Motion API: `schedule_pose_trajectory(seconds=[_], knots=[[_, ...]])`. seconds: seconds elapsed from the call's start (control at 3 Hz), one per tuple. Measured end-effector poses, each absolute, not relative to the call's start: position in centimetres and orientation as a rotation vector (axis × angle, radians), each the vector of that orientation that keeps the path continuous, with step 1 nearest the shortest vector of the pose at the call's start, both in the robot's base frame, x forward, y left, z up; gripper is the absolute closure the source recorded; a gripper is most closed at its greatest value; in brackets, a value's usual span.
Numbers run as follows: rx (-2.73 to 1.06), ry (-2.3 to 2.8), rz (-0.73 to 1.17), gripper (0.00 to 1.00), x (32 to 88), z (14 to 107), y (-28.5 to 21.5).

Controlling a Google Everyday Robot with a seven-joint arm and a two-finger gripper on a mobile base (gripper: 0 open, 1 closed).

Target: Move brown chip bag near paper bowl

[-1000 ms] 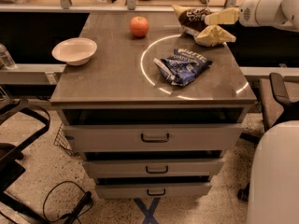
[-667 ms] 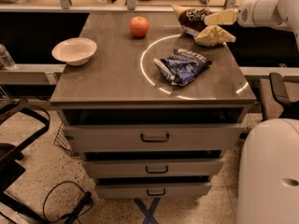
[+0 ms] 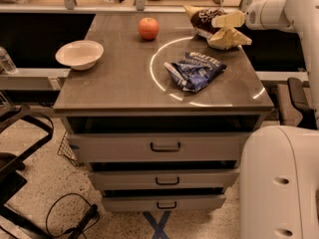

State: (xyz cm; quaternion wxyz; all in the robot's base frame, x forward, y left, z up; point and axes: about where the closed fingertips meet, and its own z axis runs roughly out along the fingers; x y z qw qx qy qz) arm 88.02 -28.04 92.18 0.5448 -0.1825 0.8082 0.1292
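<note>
The brown chip bag (image 3: 203, 19) lies at the back right of the table top (image 3: 119, 78), its tan end pointing left. My gripper (image 3: 221, 29) reaches in from the right on a white arm (image 3: 271, 13). Its two cream fingers (image 3: 228, 19) are spread apart at the bag's right end, with only one showing, over the bag. The paper bowl (image 3: 79, 54) stands at the table's left edge, far from the bag.
An orange-red apple (image 3: 148, 28) sits at the back middle. A blue chip bag (image 3: 193, 71) lies right of centre, inside a bright ring of light. Below the top are three drawers (image 3: 164, 147). Part of my white arm (image 3: 279, 183) is at the front right.
My gripper has edged slightly left toward the brown chip bag. The bag, bowl, apple and blue bag have not moved.
</note>
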Motion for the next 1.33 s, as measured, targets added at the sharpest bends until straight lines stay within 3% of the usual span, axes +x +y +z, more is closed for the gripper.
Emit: schedule_pose_trajectory(seconds=[0.33, 1.33], knots=[[-0.446, 1.930, 0.326, 0.14, 88.7, 91.0, -26.9], [-0.477, 1.946, 0.359, 0.85, 89.4, 89.3, -24.8]])
